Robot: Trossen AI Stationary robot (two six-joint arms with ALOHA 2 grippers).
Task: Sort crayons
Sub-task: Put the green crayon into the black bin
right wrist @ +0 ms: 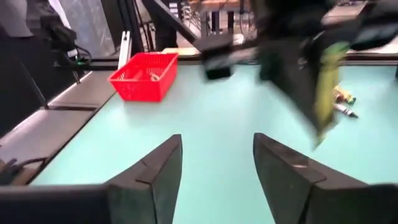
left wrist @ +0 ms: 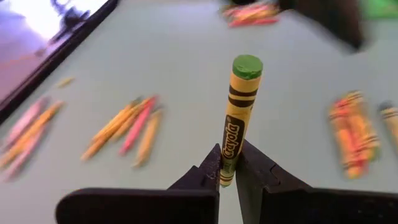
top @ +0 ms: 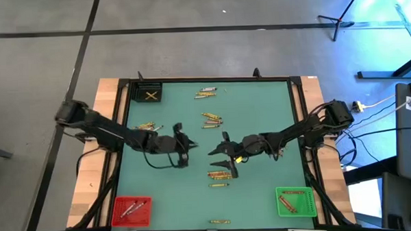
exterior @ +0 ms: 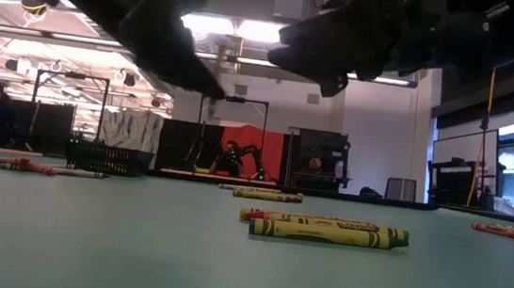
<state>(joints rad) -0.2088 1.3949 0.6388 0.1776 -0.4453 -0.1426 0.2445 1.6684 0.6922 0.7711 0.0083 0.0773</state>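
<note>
Green table [top: 260, 120]: left gripper [left wrist: 229, 177] clenching 1 crayon [left wrist: 238, 118] (upright), right gripper [right wrist: 216, 163] released.

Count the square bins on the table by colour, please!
Red square mesh bin: 1
Green square mesh bin: 1
Black square bin: 1
Total: 3

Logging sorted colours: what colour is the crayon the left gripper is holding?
Green tip, yellow wrapper with black bands: the crayon pinched in the left gripper, clearest in the left wrist view.
</note>
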